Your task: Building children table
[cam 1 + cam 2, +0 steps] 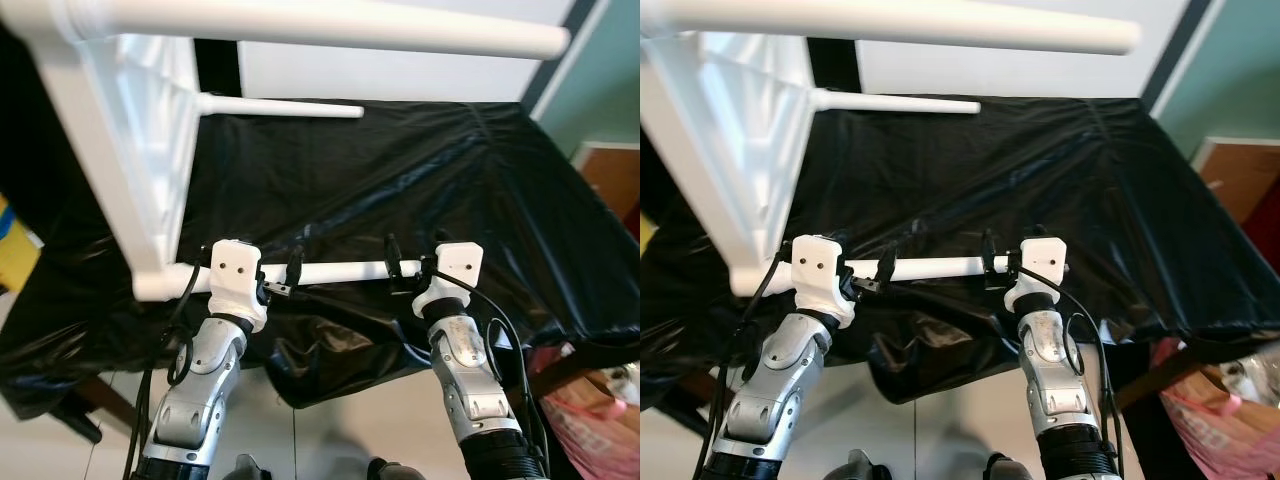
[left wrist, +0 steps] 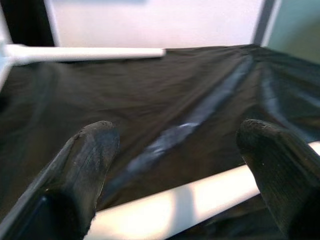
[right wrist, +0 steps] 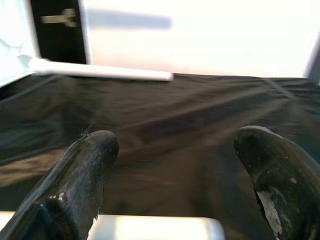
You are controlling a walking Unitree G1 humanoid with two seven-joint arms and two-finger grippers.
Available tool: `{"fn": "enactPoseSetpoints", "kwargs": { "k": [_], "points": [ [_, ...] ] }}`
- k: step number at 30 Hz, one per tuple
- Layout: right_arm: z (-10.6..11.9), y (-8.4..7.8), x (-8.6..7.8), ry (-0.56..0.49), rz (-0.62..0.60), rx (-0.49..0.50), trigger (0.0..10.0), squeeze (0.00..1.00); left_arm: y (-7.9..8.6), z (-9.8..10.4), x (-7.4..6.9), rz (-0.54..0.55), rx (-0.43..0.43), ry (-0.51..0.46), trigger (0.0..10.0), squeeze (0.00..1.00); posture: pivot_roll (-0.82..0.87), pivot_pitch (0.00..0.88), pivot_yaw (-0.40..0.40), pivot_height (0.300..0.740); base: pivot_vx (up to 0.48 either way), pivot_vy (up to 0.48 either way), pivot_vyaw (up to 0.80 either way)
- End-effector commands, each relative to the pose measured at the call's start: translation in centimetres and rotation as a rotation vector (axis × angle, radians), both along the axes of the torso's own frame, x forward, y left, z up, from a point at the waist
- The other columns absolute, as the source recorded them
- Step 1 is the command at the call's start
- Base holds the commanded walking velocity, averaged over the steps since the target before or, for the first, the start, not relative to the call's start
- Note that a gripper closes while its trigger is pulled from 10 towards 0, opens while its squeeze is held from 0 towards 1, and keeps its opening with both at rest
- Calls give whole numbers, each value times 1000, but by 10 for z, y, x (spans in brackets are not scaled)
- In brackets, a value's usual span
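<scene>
A white children's table lies on its side on a black sheet [image 1: 420, 180], with its top panel [image 1: 140, 130] standing upright at the left. Its legs run sideways to the right: one high up [image 1: 350, 25], one at the back [image 1: 280, 107], and a near one [image 1: 340, 272] just above the sheet's front edge. My left gripper [image 1: 285, 278] is open and held over the near leg [image 2: 200, 200] close to the panel. My right gripper [image 1: 398, 268] is open too and sits at the free end of that leg [image 3: 160, 227]. Neither pair of fingers presses on the leg.
The black sheet drapes over the front edge onto a tiled floor [image 1: 340, 430]. A yellow object [image 1: 15, 245] is at the left, a pink bag [image 1: 600, 410] at the lower right, and a wooden piece [image 1: 615, 175] beside a teal wall at the right.
</scene>
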State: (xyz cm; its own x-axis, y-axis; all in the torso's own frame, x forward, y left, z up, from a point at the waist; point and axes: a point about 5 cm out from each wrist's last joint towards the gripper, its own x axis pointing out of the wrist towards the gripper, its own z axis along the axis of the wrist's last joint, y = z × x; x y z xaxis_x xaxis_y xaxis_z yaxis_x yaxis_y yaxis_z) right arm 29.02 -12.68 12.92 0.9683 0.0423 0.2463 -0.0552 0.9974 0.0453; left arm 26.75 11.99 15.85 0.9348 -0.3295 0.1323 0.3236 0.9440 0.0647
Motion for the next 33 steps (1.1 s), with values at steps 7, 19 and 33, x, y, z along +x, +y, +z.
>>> {"fn": "enactPoseSetpoints", "kwargs": {
  "k": [7,19,33],
  "points": [
    [0,-1,0,-2,-9,8,10000,0,-2,0,-2,-29,-6,16,10000,0,65,110,-66,740,0,0,0],
    [0,1,0,-1,-2,10,10000,0,-1,0,-3,-21,-8,22,10000,0,67,101,-66,740,0,57,0],
    [-1,2,0,-4,1,11,10000,0,-1,-1,-4,-24,-6,25,10000,0,70,89,-66,740,0,439,0]
  ]
}}
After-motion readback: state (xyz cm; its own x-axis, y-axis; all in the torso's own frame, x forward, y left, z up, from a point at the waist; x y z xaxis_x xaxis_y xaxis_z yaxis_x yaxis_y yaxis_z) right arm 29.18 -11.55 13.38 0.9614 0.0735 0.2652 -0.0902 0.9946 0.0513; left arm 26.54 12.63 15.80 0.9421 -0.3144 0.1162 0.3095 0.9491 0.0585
